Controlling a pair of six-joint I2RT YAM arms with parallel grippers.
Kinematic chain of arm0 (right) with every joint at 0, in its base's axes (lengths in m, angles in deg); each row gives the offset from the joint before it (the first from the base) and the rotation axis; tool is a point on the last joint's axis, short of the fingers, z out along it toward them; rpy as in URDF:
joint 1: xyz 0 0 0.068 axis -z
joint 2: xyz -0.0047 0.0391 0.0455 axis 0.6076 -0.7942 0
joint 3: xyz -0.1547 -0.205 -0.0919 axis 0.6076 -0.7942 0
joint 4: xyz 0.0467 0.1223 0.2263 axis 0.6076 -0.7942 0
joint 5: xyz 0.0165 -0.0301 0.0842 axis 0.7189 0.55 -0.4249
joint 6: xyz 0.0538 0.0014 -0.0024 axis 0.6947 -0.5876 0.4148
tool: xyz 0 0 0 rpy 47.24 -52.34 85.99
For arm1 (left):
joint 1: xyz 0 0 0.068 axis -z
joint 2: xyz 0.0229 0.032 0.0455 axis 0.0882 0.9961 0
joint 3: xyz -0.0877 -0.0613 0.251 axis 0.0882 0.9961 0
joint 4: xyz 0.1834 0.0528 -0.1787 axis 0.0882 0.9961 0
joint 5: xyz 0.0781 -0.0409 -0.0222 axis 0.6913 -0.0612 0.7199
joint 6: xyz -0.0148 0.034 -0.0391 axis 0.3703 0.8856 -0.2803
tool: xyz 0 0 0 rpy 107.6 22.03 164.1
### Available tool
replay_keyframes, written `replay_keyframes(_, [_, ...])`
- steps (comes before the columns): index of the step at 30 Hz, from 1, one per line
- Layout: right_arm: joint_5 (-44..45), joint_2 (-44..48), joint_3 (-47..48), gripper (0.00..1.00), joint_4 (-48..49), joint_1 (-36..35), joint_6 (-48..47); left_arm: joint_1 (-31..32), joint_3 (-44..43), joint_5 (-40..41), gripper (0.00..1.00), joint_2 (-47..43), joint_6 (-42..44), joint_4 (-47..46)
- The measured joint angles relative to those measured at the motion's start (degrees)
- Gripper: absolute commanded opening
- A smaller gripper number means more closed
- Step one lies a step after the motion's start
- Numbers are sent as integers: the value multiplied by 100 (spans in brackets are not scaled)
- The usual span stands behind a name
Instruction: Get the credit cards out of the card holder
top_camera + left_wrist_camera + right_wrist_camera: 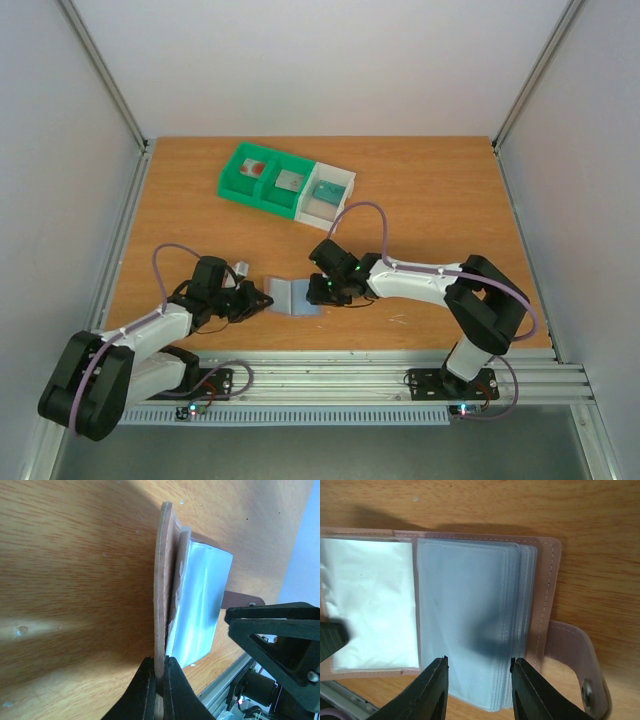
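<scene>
Card holder (293,297) lies spread open on the worktop (430,210) just ahead of our two arm bases, between the pincers. Our left pincer (160,666) is clamped on the edge of its left cover, pinning that half. Our right pincer (478,662) hangs parted over the right half, both fingers over the stack of clear sleeves (465,615), gripping nothing. We judge the step in hand to be a search of the sleeves for a card: those on show look pale and blank, and we cannot tell whether any holds one. The next move calls for the right fingers to settle on a sleeve's open edge and pinch only what is inside, with the left holding the card holder down. A snap tab (580,677) juts out beside the right finger and could snag it. Farther back, well apart, stands a green-and-white tray (230,186). A white card with a red-pink patch (254,168) and a grey card (289,180) lie in its two green compartments, so we reckon most of the task is done.
</scene>
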Motion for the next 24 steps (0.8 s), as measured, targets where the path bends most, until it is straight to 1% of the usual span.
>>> replay_keyframes(11, [-157, -356, 48, 35, 81, 2, 70, 0, 11, -50, 0, -31, -28, -74])
replay_keyframes(19, [-306, -369, 107, 32, 133, 2, 66, 0, 15, -66, 0, -31, -28, -129])
replay_keyframes(24, [-417, -369, 175, 33, 179, 4, 61, 0, 26, -63, 0, -17, -90, -177])
